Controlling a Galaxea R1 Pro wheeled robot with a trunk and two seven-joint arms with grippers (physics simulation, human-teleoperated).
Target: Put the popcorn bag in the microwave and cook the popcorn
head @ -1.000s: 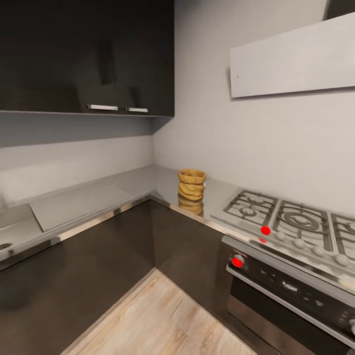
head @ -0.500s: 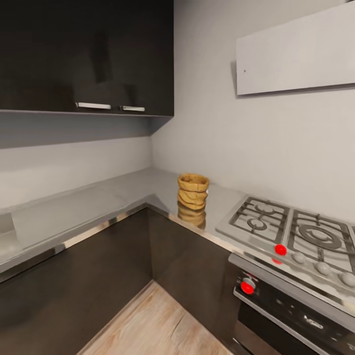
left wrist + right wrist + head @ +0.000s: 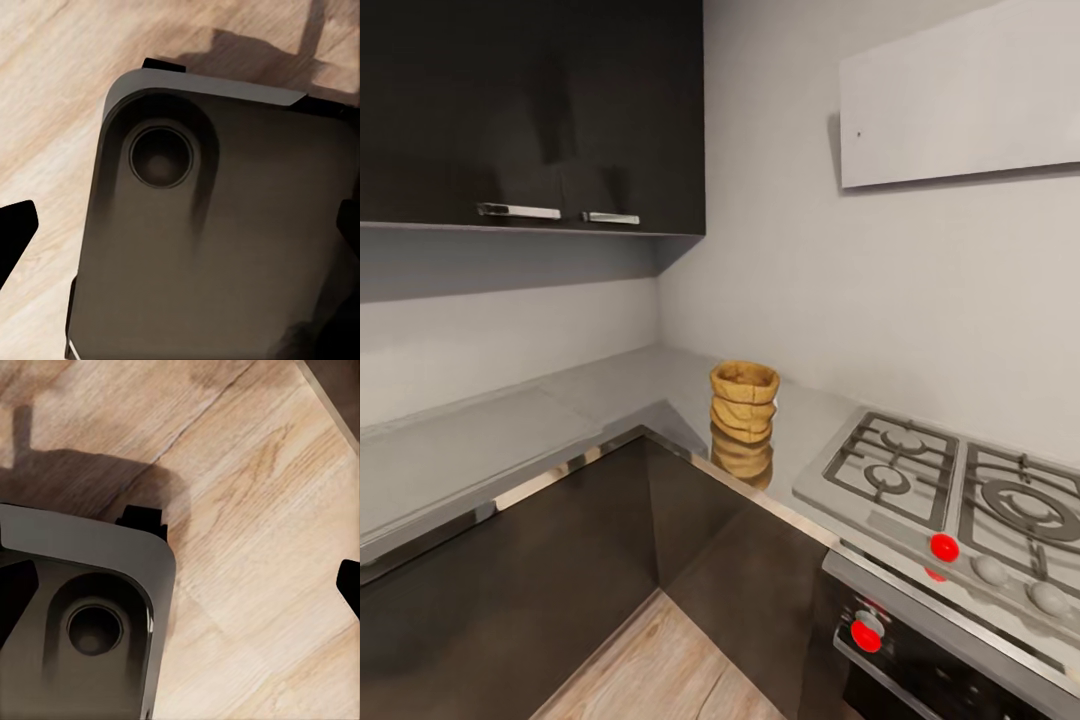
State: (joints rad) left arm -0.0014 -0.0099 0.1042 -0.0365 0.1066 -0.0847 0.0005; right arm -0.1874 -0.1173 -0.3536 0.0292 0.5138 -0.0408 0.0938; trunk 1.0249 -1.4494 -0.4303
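Popcorn bag (image 3: 744, 402) stands mid-frame on the countertop (image 3: 610, 395) corner, so approach squarely before reaching; both grippers' fingers sit apart, holding nothing.

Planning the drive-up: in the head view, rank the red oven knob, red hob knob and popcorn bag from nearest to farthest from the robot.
1. red oven knob: lower right, on the oven front.
2. red hob knob: right, at the hob's front edge.
3. popcorn bag: centre, on the countertop near the corner.
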